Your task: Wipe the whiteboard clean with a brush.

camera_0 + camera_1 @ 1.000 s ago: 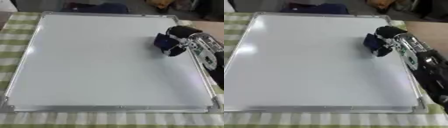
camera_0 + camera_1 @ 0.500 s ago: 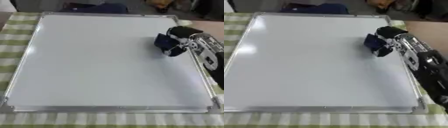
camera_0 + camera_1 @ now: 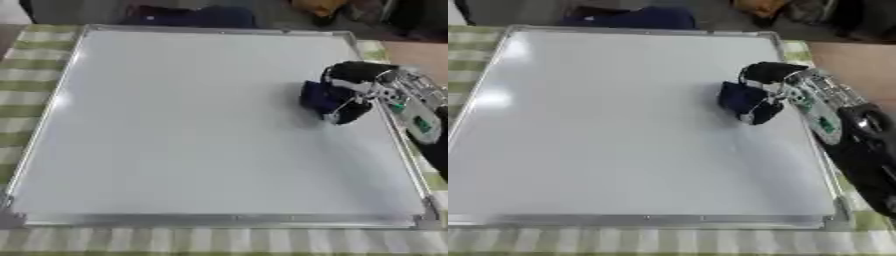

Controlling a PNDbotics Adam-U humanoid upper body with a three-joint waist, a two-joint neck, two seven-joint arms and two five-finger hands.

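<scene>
My right hand (image 3: 354, 87) is curled round the dark blue brush (image 3: 319, 98), which presses on the whiteboard (image 3: 175, 130) near its right edge, toward the far half. The board lies flat on a green checked cloth (image 3: 219, 242), its surface white with no marks visible. My left hand is out of sight.

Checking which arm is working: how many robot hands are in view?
1. The right hand is over the whiteboard's right side, curled round the dark blue brush. The left hand shows in neither view.
</scene>
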